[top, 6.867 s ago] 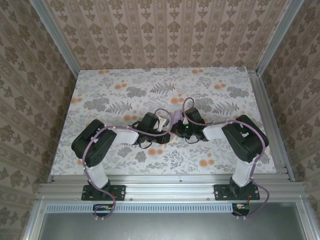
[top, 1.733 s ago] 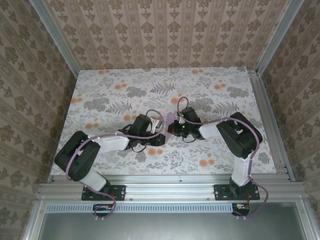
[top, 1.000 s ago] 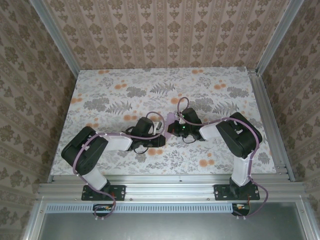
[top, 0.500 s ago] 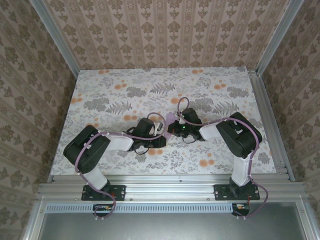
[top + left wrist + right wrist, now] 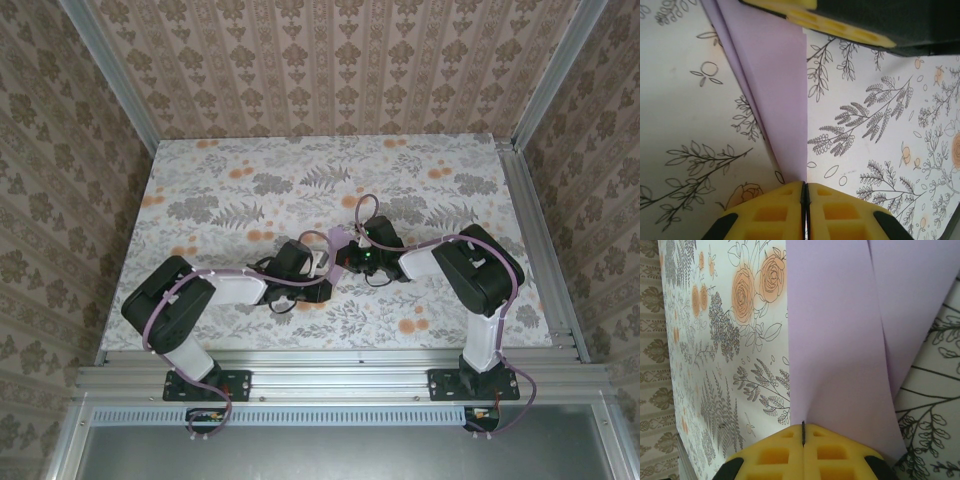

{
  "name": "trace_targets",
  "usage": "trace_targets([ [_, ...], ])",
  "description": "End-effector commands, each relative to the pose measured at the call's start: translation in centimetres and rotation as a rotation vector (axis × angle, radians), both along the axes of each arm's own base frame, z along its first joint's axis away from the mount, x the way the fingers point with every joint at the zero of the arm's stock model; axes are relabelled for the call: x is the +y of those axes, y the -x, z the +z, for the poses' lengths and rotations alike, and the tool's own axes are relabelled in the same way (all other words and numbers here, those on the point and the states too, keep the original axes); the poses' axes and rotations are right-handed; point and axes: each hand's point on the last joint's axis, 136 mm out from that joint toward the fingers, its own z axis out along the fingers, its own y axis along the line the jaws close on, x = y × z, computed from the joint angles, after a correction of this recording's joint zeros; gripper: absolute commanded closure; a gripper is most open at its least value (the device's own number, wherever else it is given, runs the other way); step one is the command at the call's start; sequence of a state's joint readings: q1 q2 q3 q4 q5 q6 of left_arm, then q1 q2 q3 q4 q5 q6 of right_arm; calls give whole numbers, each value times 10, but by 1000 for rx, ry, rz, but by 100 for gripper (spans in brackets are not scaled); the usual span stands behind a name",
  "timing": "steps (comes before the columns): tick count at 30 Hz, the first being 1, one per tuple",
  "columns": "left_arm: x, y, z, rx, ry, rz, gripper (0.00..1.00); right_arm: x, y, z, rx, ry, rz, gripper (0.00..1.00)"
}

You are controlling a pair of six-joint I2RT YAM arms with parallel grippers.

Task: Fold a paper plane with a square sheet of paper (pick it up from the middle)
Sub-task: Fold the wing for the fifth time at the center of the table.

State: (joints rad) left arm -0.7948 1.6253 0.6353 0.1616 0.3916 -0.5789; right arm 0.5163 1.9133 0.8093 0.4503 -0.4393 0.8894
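Left gripper [image 5: 805, 187]: I read the yellow pads [image 5: 765, 215] as pressed together, only a hairline seam between them. They pinch the narrow end of the lavender sheet [image 5: 775, 90], which tapers straight into that seam.

Sheet, from the left wrist: folded, with one long crease running away from the pads and a second layer showing along its left edge. It widens with distance from the left gripper. At its far end a second pair of yellow pads sits on it.

Right gripper [image 5: 803, 427]: pads closed flat against each other, and the sheet's straight edge enters the seam, so this one is also pinching the sheet. From this wrist the paper looks broad, with a crease slanting across it and a flap lying to the right of that crease.

Position: in the overhead view the sheet sits about the middle of the floral tablecloth [image 5: 230, 190], a small lavender patch between the two wrists. The left gripper is just to the near-left of the cloth's middle, the right gripper just beside it on the right. Both forearms lie low over the near half of the cloth.

I cannot tell whether any part of the sheet touches the tablecloth

Patterned walls rise from the cloth's far and side edges
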Motion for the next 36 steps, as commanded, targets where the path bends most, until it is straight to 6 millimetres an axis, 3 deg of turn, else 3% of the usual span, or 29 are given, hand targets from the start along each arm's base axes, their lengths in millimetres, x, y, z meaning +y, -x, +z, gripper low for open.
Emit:
trace_targets([
  [1,18,32,-22,94,-105,-67,89,-56,30,-83,186,262,-96,97],
  [13,9,40,-28,98,-143,-124,89,-58,31,-84,188,272,-101,98],
  [20,-3,45,2,91,-68,-162,89,-58,31,-86,190,272,-99,98],
  [24,-9,31,25,63,18,-125,88,-56,31,-83,182,260,-94,98],
  [29,-13,-9,53,-20,122,-27,88,-52,32,-77,176,230,-87,98],
  [32,-11,-29,51,-54,132,31,88,-52,31,-74,172,220,-86,98],
  [36,-19,-40,38,-36,163,48,88,-49,29,-67,159,208,-82,98],
])
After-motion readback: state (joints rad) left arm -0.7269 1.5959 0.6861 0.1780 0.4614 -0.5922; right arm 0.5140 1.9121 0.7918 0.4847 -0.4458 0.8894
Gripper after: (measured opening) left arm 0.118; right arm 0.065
